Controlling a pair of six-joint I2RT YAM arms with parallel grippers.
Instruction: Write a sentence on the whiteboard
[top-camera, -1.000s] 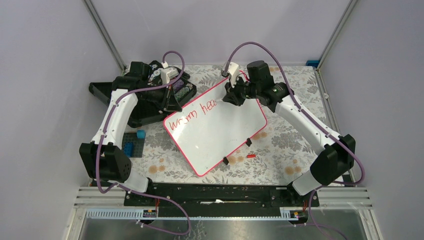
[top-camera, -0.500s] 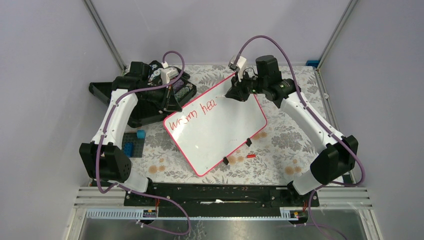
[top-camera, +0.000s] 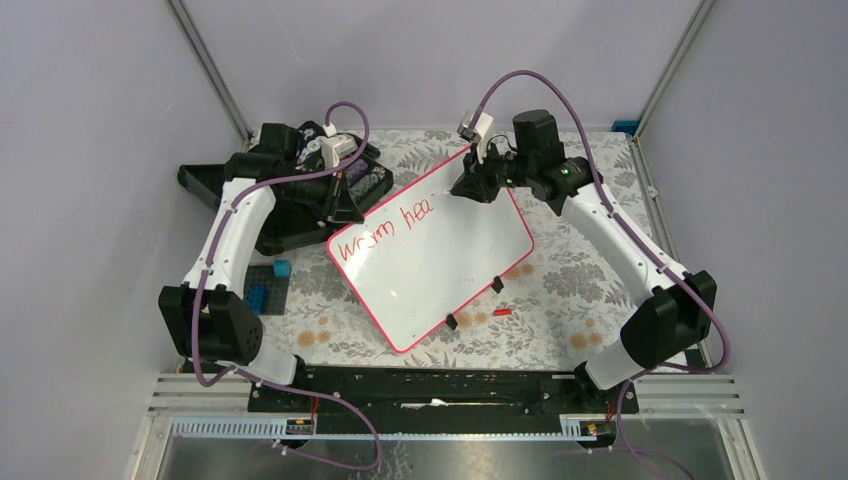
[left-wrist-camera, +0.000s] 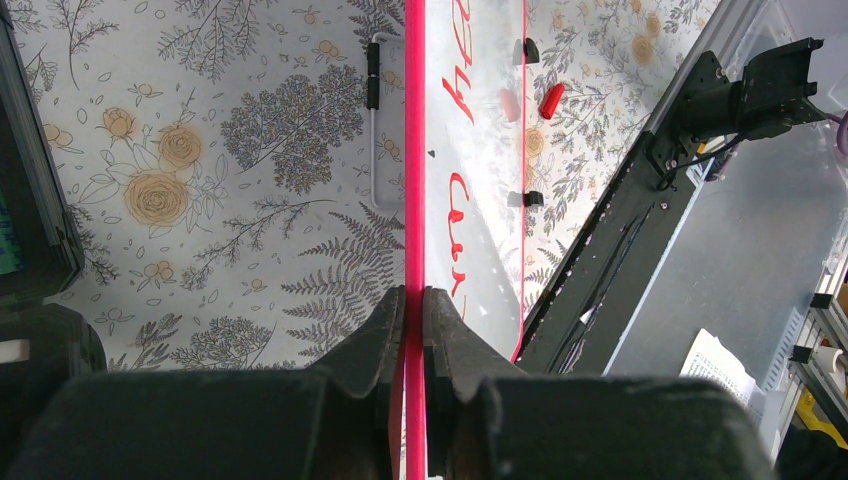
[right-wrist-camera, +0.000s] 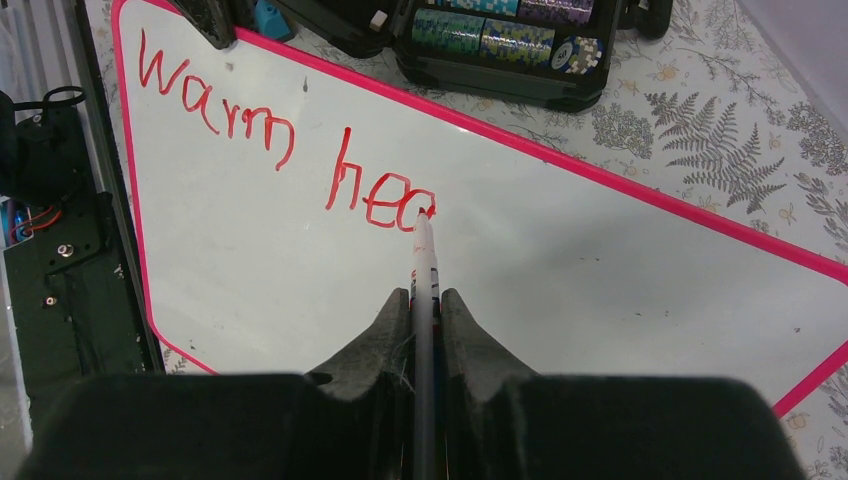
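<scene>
- Whiteboard (top-camera: 430, 250) is lying at an angle on the floral table cover (top-camera: 580, 270), mid-table between both arms, with its far-left edge next to the open black case (top-camera: 290, 215).
- Left gripper (left-wrist-camera: 414, 310) is pinching the board's pink rim, fingers closed tight on the edge near the case.
- Right gripper (right-wrist-camera: 425, 312) is clamping a red marker (right-wrist-camera: 424, 262), fingers shut around the barrel, tip lifted just off the board.
- Sentence (right-wrist-camera: 345, 185) is reading "warm hea" in red, running along the board's upper-left part, and the marker tip is hovering off the board near the "a".
- Two black clips (top-camera: 497, 284) are sitting on the near-right edge.
- Small red cap (top-camera: 502, 312) is lying on the cover just beside the board.
</scene>
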